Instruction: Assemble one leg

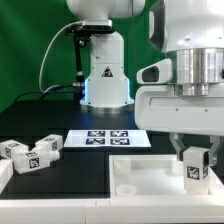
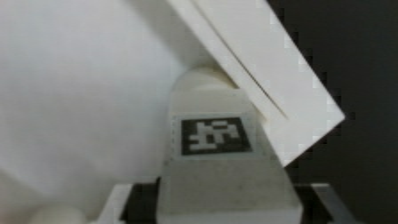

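Observation:
My gripper (image 1: 196,160) is at the exterior view's right, shut on a leg (image 1: 196,166), a small white post with a black-and-white tag. It holds the leg upright over the wide flat white tabletop (image 1: 150,180), near its right side. In the wrist view the leg (image 2: 217,150) runs away from the fingers, its far end at the tabletop (image 2: 80,100) by the slanting edge (image 2: 267,70). I cannot tell whether the end touches. Black pads (image 2: 125,200) press both sides of the leg.
Three more legs (image 1: 30,153) lie on the dark table at the exterior view's left. The marker board (image 1: 107,138) lies flat in the middle. The arm's base (image 1: 105,75) stands behind it. A green curtain closes the back.

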